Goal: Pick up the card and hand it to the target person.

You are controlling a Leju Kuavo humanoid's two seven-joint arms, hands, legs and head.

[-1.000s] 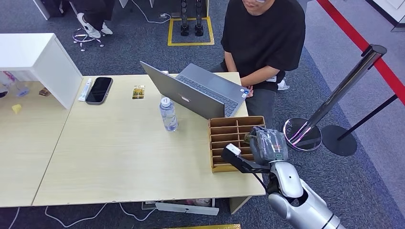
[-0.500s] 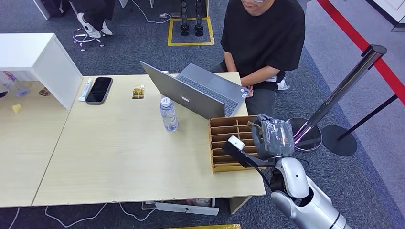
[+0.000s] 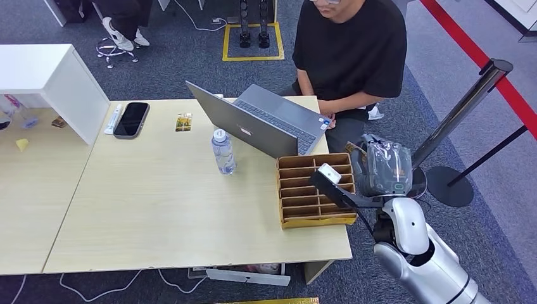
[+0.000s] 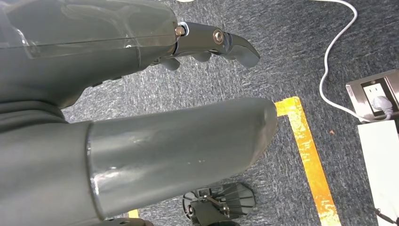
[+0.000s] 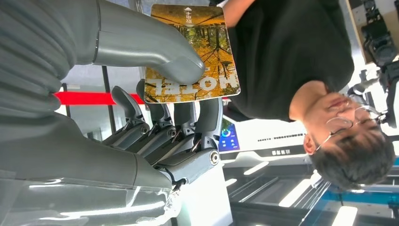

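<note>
Right wrist view shows you've got the card (image 5: pixel 190 54) pinched between thumb and fingers (image 5: pixel 155 120) of the right hand (image 3: pixel 380 168), facing the person (image 3: pixel 351 57). Since a second ago that hand has lifted off the tray (image 3: pixel 310 190), so the pickup looks done and only the handover's left. Left hand (image 4: pixel 141 94) hangs over the floor, fingers apart, holding nothing.

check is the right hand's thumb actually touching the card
Touching. In the right wrist view the right hand pinches the card: the thumb presses its printed face, fingers behind it.
</note>
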